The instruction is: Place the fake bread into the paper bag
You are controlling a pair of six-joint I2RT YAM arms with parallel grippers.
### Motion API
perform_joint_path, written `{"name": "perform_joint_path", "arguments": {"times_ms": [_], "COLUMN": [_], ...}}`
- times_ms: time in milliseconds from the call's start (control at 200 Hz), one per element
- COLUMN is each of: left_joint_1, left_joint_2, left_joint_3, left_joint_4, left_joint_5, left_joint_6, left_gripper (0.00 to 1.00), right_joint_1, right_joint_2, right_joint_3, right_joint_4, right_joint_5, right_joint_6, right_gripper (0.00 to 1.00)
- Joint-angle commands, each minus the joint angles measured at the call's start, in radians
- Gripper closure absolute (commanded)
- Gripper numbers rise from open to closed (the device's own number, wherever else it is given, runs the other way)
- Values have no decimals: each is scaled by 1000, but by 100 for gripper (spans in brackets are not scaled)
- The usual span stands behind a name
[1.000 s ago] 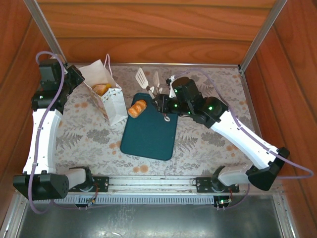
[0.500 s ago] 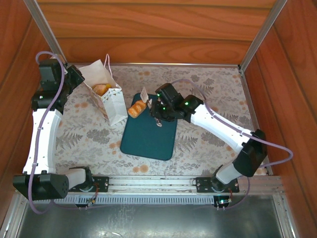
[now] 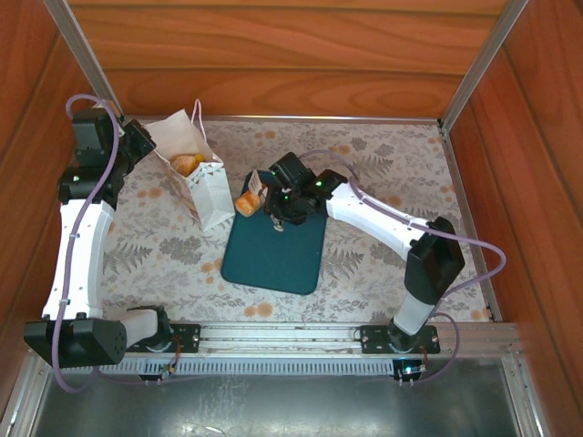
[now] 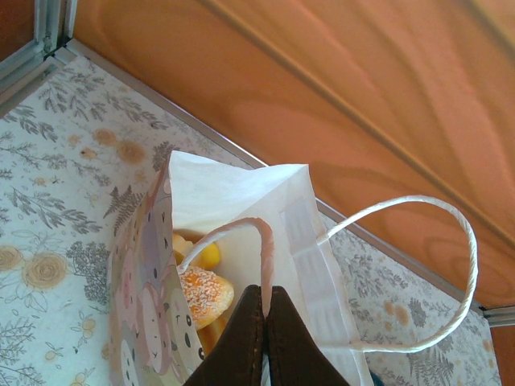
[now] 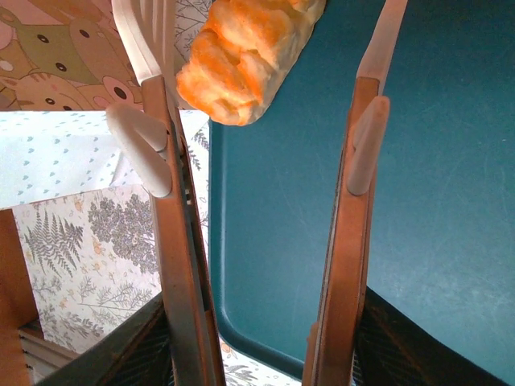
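One glossy orange-brown fake bread [image 3: 248,202] [image 5: 241,56] lies on the far left corner of the teal tray [image 3: 273,250] [image 5: 451,201]. My right gripper [image 3: 278,202] [image 5: 265,322] holds a pair of wooden tongs [image 5: 181,241] whose white tips reach the bread, one at each side, spread apart. The white paper bag [image 3: 205,187] [image 4: 241,193] stands open just left of the tray, with several breads [image 3: 187,164] [image 4: 205,293] inside. My left gripper [image 3: 144,144] [image 4: 265,293] is shut on the bag's near cord handle [image 4: 261,241], above the mouth.
Wooden walls [image 3: 273,64] close the table at the back and both sides. The bag's second cord handle [image 4: 451,265] loops free toward the back wall. Floral cloth [image 3: 383,155] lies bare right of the tray.
My right arm lowered the tongs to the bread, and the tongs spread a little wider. The left arm and bag stayed still.
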State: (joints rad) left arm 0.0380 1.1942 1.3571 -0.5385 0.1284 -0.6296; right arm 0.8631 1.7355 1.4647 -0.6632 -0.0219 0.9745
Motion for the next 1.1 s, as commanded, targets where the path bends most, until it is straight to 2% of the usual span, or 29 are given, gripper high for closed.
{"name": "perform_joint_path", "arguments": {"times_ms": [0,715,1094], "left_joint_1": [-7,-6,-6], "left_joint_2": [-16,-15,-20], "left_joint_3": [-16,-18,-16], "left_joint_4": [23,29,29], "left_joint_5": [11,15,13], "left_joint_6": [-10,-15,-13], "left_gripper": [100,100,100], "right_joint_1": [1,11,10], "right_joint_2": [24,192,163], "right_joint_3": [49,169,149], "right_joint_4": [17,-55,-40], "right_joint_5": [-28,-54,-55], "right_joint_6": [6,-51,-45], "right_gripper": [45,51,71]}}
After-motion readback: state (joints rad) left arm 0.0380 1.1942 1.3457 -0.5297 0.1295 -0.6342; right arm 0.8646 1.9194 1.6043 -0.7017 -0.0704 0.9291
